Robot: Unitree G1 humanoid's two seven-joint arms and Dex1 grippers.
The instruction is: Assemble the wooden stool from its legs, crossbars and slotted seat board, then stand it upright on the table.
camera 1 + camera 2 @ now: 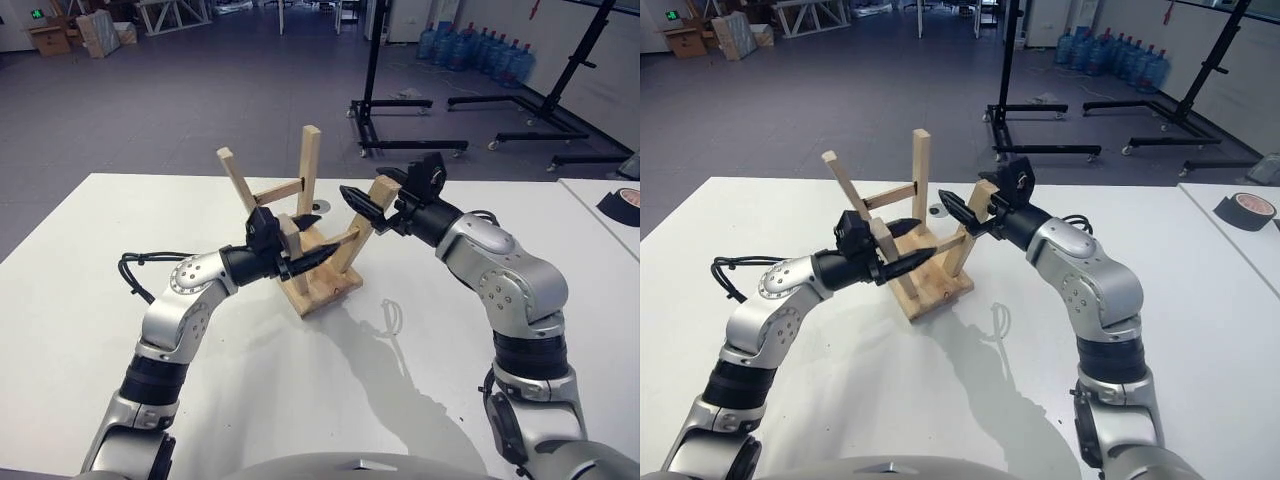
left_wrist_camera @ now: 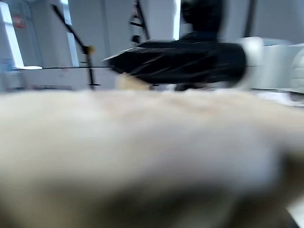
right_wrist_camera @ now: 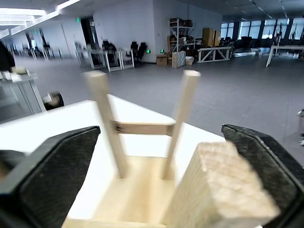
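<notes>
left gripper [image 1: 318, 238] sits closest, its two fingers set on either side of the near-left leg [image 1: 291, 237] and still open; in the left wrist view the leg is a pale blur right beneath one black finger [image 2: 180, 59].

right gripper [image 3: 160, 130] is spread wide – the top end of the near-right leg [image 1: 362, 235] stands between its fingers, closer to one than the other, and it holds nothing.

counted: one stool [image 1: 310, 230], upside down, with one seat board [image 1: 325, 288] down on the white tabletop [image 1: 120, 220], four legs pointing up, and two crossbars. the far-left leg [image 1: 237, 178] and far-right leg [image 1: 309, 165] are joined by the far crossbar [image 1: 278, 191]; the near crossbar [image 1: 337, 242] runs between the two near legs. whether the seat board lies quite flat i cannot tell.

the stool is about midway between the left and right edges of the tabletop, nearer the far edge than the near one, with one gripper on each side of it.

one small grey disc [image 1: 320, 206] lies on the tabletop just behind the stool. one roll of black tape [image 1: 1244, 210] lies on the neighbouring table by the right edge. a green lit sign [image 1: 37, 14] shows far back – its writing too small to read.
</notes>
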